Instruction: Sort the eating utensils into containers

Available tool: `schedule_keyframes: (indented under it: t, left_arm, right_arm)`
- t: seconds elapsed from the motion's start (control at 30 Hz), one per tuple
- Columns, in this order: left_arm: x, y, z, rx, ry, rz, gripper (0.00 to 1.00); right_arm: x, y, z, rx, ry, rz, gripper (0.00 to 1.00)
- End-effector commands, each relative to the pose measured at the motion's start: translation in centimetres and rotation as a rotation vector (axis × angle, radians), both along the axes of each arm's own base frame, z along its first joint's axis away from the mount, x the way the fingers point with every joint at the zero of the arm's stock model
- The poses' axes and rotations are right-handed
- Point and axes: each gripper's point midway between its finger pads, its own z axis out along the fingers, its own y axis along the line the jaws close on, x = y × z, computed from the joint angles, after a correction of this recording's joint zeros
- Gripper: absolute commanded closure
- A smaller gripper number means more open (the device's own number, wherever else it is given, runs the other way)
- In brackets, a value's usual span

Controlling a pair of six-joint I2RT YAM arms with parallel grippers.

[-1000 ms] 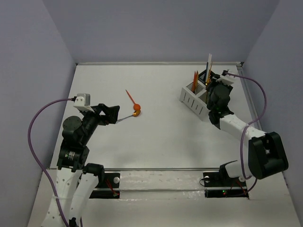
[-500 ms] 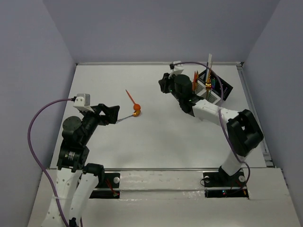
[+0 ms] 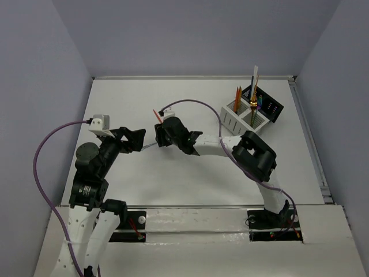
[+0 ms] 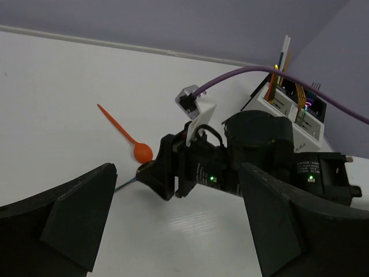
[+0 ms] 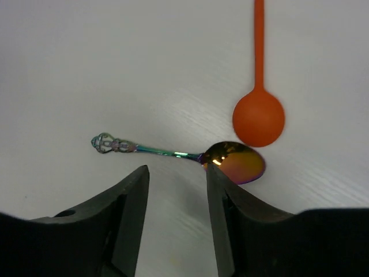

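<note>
Jaws of right gripper (image 5: 176,173): partly apart, nothing between them, close by the handle of an iridescent metal spoon (image 5: 233,163) lying mid-table, left of centre. Orange spoon (image 5: 259,115) lies just beside its bowl. Left gripper (image 4: 176,167): jaws wide, empty, near both spoons. White caddy (image 3: 230,122) and black box (image 3: 275,108) stand far right, with upright utensils (image 3: 238,92) in them.

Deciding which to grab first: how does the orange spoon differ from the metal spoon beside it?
The orange spoon is matte and single-coloured; the metal spoon is glossy with rainbow tints. The orange spoon has a plain handle and round bowl; the metal spoon an ornate handle end and oval bowl. Both lie on the table, bowls close together.
</note>
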Motion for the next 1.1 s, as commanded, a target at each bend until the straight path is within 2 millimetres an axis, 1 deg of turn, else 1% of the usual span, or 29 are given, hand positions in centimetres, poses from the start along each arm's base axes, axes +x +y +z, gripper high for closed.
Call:
schedule_keyframes:
  t: [0.0, 0.03, 0.1, 0.13, 0.17, 0.2, 0.23, 0.27, 0.3, 0.33, 0.37, 0.47, 0.5, 0.53, 0.57, 0.6, 0.63, 0.7, 0.73, 0.77, 0.83, 0.93, 0.97, 1.0, 1.07]
  left_arm:
    - [-0.5, -0.3, 3.0, -0.008, -0.098, -0.019, 0.01]
    - [-0.5, -0.3, 3.0, -0.008, -0.098, -0.017, 0.01]
    - [-0.5, -0.2, 3.0, -0.007, -0.101, -0.017, 0.01]
    - [-0.6, -0.2, 3.1, -0.007, -0.103, -0.017, 0.01]
    - [-0.7, -0.2, 3.1, -0.007, -0.104, -0.019, 0.01]
    - [-0.8, -0.4, 3.1, -0.008, -0.104, -0.025, 0.01]
    - [-0.8, -0.4, 3.2, -0.007, -0.108, -0.026, 0.01]
    - [-0.8, -0.4, 3.1, -0.007, -0.106, -0.026, 0.01]
    - [-0.8, -0.4, 3.1, -0.008, -0.106, -0.025, 0.01]
    - [-0.8, -0.4, 3.1, -0.007, -0.106, -0.025, 0.01]
    - [-0.8, -0.4, 3.1, -0.008, -0.106, -0.025, 0.01]
    - [-0.7, -0.4, 3.1, -0.008, -0.104, -0.023, 0.01]
    - [-0.8, -0.4, 3.1, -0.008, -0.106, -0.023, 0.01]
    - [-0.8, -0.4, 3.1, -0.008, -0.104, -0.022, 0.01]
    - [-0.8, -0.4, 3.2, -0.007, -0.108, -0.023, 0.01]
    - [-0.8, -0.3, 3.1, -0.007, -0.106, -0.020, 0.01]
    - [-0.8, -0.3, 3.1, -0.005, -0.105, -0.020, 0.01]
    - [-0.7, -0.4, 3.0, -0.006, -0.102, -0.022, 0.01]
    - [-0.7, -0.4, 3.0, -0.004, -0.102, -0.022, 0.01]
    - [-0.8, -0.6, 3.0, -0.006, -0.102, -0.032, 0.01]
    - [-0.7, -0.6, 3.0, -0.006, -0.100, -0.033, 0.01]
    - [-0.7, -0.6, 3.0, -0.007, -0.100, -0.033, 0.01]
    - [-0.7, -0.6, 3.0, -0.006, -0.102, -0.033, 0.01]
    - [-0.7, -0.6, 3.0, -0.008, -0.101, -0.033, 0.01]
    - [-0.7, -0.6, 3.1, -0.008, -0.103, -0.034, 0.01]
  right_arm:
    - [-1.2, 2.0, 0.5, 0.068, 0.013, -0.073, 0.42]
    - [-1.3, 2.3, 0.4, 0.064, 0.012, -0.080, 0.37]
    - [-1.9, 3.0, -0.2, 0.053, 0.017, -0.088, 0.37]
    - [-1.9, 3.1, -1.0, 0.045, 0.027, -0.092, 0.37]
    - [-2.2, 3.8, -0.8, 0.058, 0.029, -0.086, 0.37]
    - [-2.2, 4.1, -1.5, 0.055, 0.038, -0.081, 0.37]
    - [-2.1, 4.3, -1.8, 0.053, 0.041, -0.080, 0.37]
    - [-1.9, 4.5, -1.9, 0.048, 0.044, -0.084, 0.37]
    - [-1.4, 5.0, -1.2, 0.059, 0.030, -0.092, 0.37]
    - [-1.2, 5.3, -1.8, 0.055, 0.028, -0.087, 0.45]
    - [-0.9, 6.0, -1.8, 0.057, 0.018, -0.071, 0.52]
    - [-0.4, 7.3, -2.0, 0.057, 0.016, -0.051, 0.68]
    - [-0.1, 8.0, -1.4, 0.061, 0.015, -0.045, 0.72]
    - [0.0, 8.1, -2.5, 0.044, 0.025, -0.046, 0.83]
    - [0.1, 8.3, -2.0, 0.052, 0.023, -0.046, 0.89]
    - [0.2, 8.4, -2.4, 0.048, 0.029, -0.046, 0.92]
    - [0.2, 8.5, -2.3, 0.050, 0.027, -0.046, 0.93]
    - [0.2, 8.5, -2.7, 0.042, 0.032, -0.044, 0.93]
    - [0.3, 8.7, -2.5, 0.043, 0.027, -0.044, 0.93]
    - [0.3, 8.7, -2.8, 0.034, 0.032, -0.042, 0.93]
    - [0.4, 8.5, -2.7, 0.030, 0.029, -0.050, 0.93]
    - [0.9, 8.7, -2.2, 0.031, 0.003, -0.055, 0.93]
    - [1.5, 9.4, -0.7, 0.050, -0.023, -0.053, 0.93]
    - [1.5, 9.2, -2.4, 0.003, -0.007, -0.058, 0.93]
    - [2.0, 9.6, -2.8, -0.013, -0.012, -0.065, 0.93]
